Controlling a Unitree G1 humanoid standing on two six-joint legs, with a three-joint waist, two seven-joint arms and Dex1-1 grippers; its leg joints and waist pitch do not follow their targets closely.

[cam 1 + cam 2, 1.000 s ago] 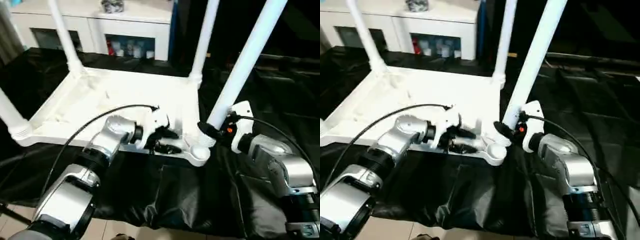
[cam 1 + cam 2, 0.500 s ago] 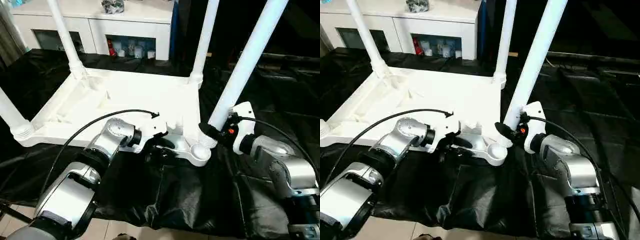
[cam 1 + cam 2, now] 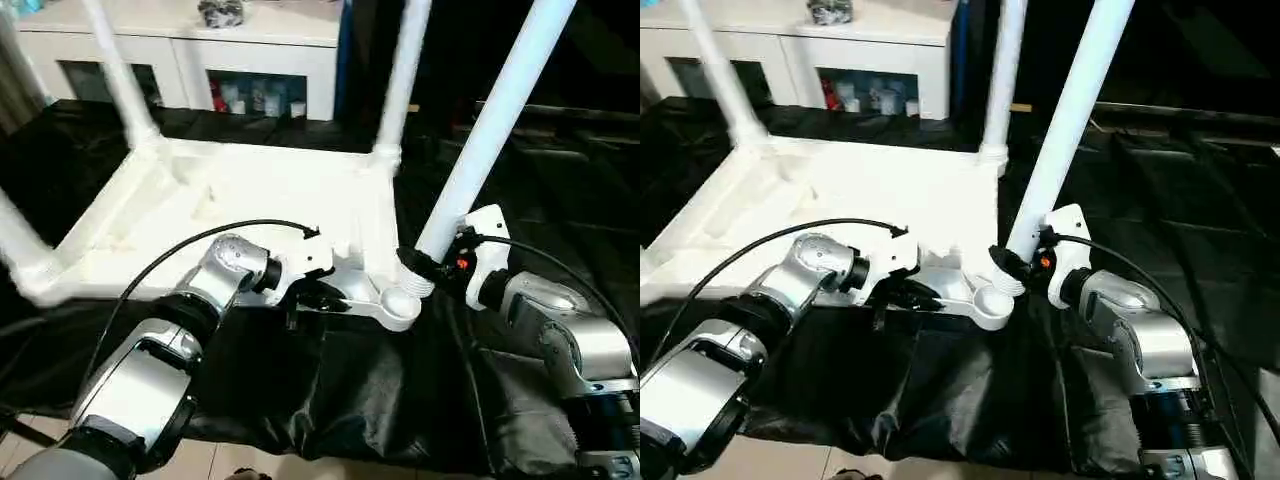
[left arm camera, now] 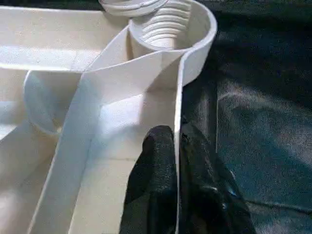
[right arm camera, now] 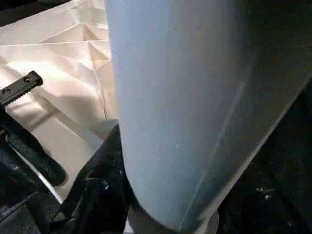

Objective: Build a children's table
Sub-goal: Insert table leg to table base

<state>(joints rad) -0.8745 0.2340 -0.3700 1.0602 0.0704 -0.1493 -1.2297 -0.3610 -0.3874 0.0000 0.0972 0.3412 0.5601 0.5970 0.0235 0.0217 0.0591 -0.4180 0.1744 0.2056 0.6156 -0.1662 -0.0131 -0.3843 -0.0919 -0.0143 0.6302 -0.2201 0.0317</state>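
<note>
The left gripper (image 4: 176, 183) is pinched shut on the thin front rim of the table top (image 3: 262, 192), just beside the front right corner socket (image 3: 402, 299); the right gripper (image 3: 418, 264) clasps the foot of the leg (image 3: 487, 132) held just behind that socket, which is still empty. The table top lies upside down on a black cloth (image 3: 400, 390), and the three other legs, each farther from that socket, stand upright in their corners. By my reading only seating this last leg and turning the table over remain
</note>
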